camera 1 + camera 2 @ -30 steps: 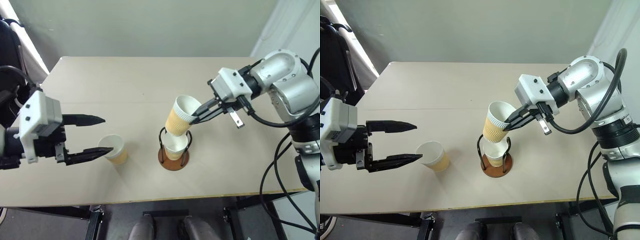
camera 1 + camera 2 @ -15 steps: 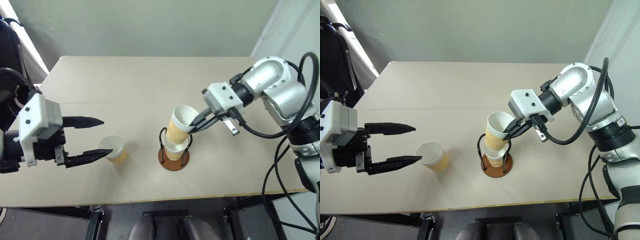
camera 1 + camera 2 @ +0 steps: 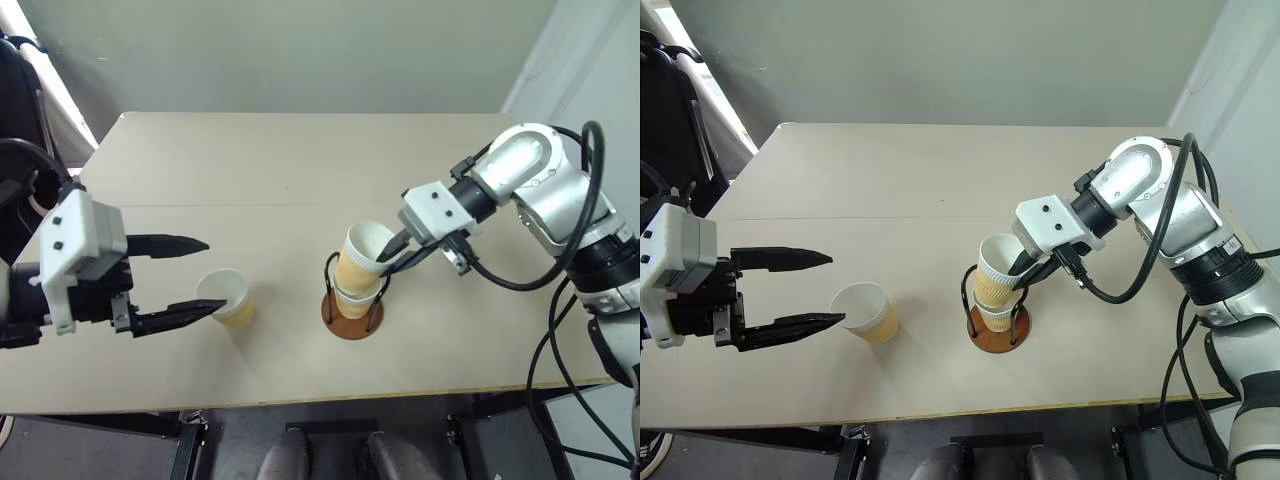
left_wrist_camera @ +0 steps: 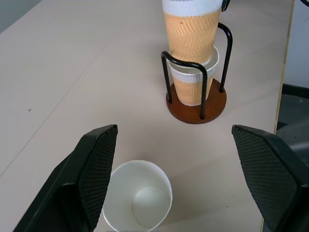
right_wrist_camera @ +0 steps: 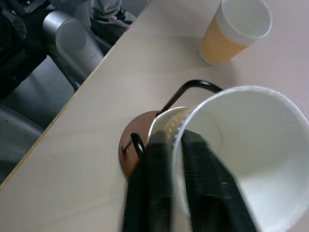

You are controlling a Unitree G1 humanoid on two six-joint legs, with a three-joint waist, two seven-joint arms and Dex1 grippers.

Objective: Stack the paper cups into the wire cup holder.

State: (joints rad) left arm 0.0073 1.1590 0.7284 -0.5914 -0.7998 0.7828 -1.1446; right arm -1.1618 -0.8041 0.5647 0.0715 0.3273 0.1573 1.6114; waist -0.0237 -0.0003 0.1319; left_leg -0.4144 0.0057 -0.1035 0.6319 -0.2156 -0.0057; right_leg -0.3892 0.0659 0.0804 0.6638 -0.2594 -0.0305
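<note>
1 cup (image 3: 362,255) lowered into holder (image 3: 350,318), nested deeper

Lower cup (image 3: 352,298) mostly hidden by upper cup (image 3: 362,255).

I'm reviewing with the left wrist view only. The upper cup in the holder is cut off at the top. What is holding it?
Observer: The right gripper. Its fingers pinch the rim of the upper cup, one inside and one outside.
Operator: Does that cup sit straight in the wire cup holder?
Observer: No. In the head views it leans in the wire cup holder, with its mouth tipped toward that gripper.
Operator: Is the loose cup between my left fingers?
Observer: Not as seen from above. The loose cup appears to stand just ahead of the open fingertips of the left gripper.
</note>
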